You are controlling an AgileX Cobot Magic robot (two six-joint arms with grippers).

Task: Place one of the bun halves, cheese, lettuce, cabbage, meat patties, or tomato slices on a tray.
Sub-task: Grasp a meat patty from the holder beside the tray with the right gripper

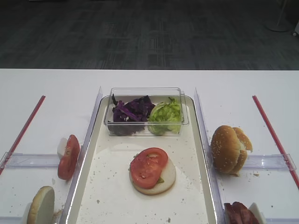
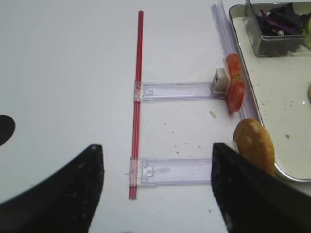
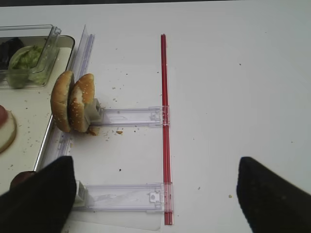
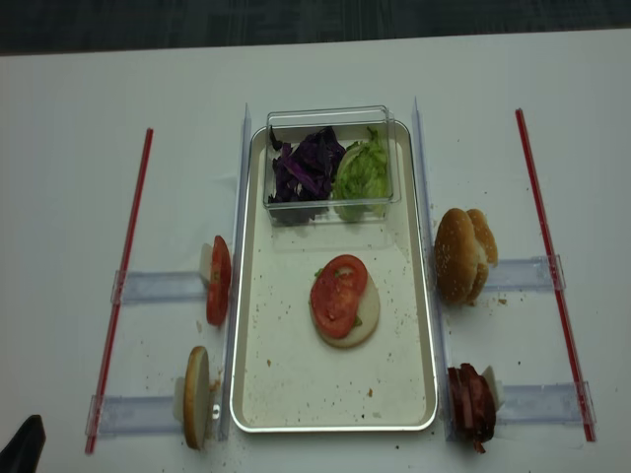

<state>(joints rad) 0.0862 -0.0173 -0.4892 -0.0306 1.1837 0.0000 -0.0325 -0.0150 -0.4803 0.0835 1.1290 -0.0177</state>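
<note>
On the tray (image 4: 296, 394), a bun half (image 4: 360, 320) lies cut face up with two overlapping tomato slices (image 4: 338, 289) on it, just before the clear box (image 4: 330, 118) of cabbage (image 4: 304, 168) and lettuce (image 4: 363, 169); the stack looks part-built, so a further ingredient is judged due next. The meat patties (image 4: 471, 404) stand on edge in a holder on the counter (image 4: 69, 148) right of the tray. The right gripper (image 3: 154, 194), fingers (image 3: 272, 194) spread wide and empty, hovers near them; the patties sit beside its left finger, so reaching them calls for a sideways shift; the left gripper (image 2: 158, 189) is part open and empty.
</note>
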